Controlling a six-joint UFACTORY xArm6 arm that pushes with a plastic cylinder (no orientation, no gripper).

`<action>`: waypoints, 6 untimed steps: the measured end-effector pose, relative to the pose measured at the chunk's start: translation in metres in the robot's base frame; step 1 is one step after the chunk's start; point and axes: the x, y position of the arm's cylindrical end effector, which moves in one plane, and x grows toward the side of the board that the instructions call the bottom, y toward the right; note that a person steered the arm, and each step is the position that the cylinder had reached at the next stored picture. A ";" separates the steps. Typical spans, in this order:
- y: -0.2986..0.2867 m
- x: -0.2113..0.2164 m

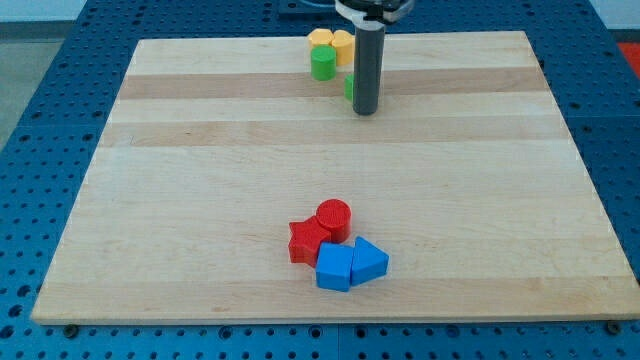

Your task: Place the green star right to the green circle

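My tip rests on the tabletop near the view's top, a little right of centre. I have no fingers to hold apart or together, only the straight dark rod rising from the tip. Just at the rod's left edge a sliver of green shows: the green star, mostly hidden behind the rod, so its shape cannot be made out. It seems to touch the rod or sit right against it.

To the view's left of that, and slightly higher, stands the green circle, close to the star but apart from it. Directly above the circle, at the board's top edge, sit 2 yellow blocks side by side, the left yellow block and the right yellow block; their shapes are unclear.

Well apart, near the view's bottom, 4 blocks cluster together: a red circle, a red star touching it on the lower left, a blue cube below, and a blue triangle beside the cube on its right.
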 end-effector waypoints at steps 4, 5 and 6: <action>0.002 -0.048; 0.026 -0.048; 0.049 -0.048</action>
